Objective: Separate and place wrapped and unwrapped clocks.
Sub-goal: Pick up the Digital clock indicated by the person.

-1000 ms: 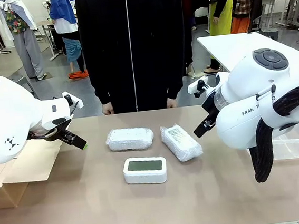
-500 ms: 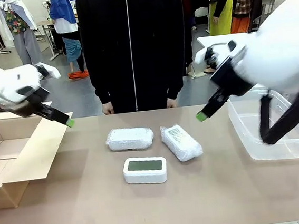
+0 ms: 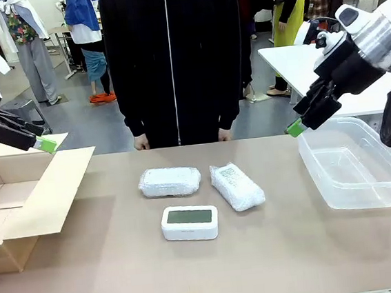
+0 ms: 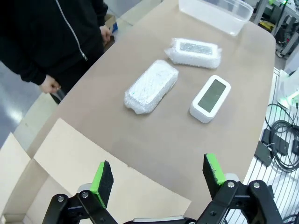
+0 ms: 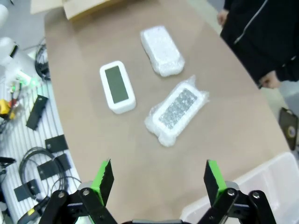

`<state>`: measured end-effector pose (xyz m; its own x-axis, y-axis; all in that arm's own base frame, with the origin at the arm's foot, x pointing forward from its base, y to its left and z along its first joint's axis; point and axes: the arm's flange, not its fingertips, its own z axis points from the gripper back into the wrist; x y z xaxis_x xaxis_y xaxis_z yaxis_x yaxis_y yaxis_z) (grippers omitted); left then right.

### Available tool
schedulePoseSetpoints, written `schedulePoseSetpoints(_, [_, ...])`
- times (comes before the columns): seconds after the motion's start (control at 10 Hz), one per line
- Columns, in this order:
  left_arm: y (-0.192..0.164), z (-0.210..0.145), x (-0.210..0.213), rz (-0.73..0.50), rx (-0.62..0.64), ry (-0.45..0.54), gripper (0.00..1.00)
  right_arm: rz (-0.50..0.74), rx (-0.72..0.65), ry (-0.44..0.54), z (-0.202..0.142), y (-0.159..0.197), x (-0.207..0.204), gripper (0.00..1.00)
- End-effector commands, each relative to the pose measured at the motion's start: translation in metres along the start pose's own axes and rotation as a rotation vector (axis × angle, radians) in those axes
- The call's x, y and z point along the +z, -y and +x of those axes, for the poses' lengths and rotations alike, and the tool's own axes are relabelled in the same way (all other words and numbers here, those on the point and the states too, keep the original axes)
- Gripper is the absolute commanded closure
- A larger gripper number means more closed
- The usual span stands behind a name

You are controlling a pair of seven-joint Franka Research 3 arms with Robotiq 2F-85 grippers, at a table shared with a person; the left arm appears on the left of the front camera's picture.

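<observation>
Front-camera frame, 12 o'clock = far side where the person [image 3: 171, 59] stood.

- 3 clocks lay near the table's [image 3: 207, 270] centre.
- Bare clock [image 3: 190, 222]: white rounded rectangle, grey-green screen facing up, long axis on the 9–3 line.
- Left wrapped clock [image 3: 170, 181]: whitish bubble-wrapped block at 11 o'clock from the bare clock, just beside it, long axis also 9–3.
- Right wrapped clock [image 3: 237, 186]: same wrap, print dimly visible through it, at 2 o'clock from the bare clock, long axis running 11 to 5.
- The 2 wrapped blocks lay near each other, not touching.
- Left gripper [image 3: 43, 142] hung raised over the open cardboard box [image 3: 20, 198] at the 9 o'clock edge, fingers angled down toward the table; its wrist camera showed the jaws spread wide, nothing between them.
- Right gripper [image 3: 295, 129] hung raised at the clear plastic tub's [image 3: 354, 173] 10 o'clock corner on the 3 o'clock side, fingers angled down toward centre, jaws likewise wide and empty.
</observation>
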<state>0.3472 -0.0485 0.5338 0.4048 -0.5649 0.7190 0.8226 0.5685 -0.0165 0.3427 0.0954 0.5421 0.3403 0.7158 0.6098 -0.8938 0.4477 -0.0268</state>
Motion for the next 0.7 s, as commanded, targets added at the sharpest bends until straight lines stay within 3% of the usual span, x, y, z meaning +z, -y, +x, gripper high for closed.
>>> schedulePoseSetpoints(0.0, [0.014, -0.017, 0.001, -0.014, -0.026, 0.047, 0.0, 0.035, 0.012, 0.089, -0.01, 0.0, -0.005, 0.0])
schedulePoseSetpoints(0.3, [0.03, -0.023, 0.012, -0.019, -0.052, 0.033, 0.0, 0.086, 0.03, 0.144, -0.019, -0.01, 0.002, 0.0])
schedulePoseSetpoints(0.6, [0.036, -0.02, 0.017, -0.053, -0.072, 0.039, 0.0, 0.057, 0.032, 0.172, -0.024, -0.017, 0.01, 0.0])
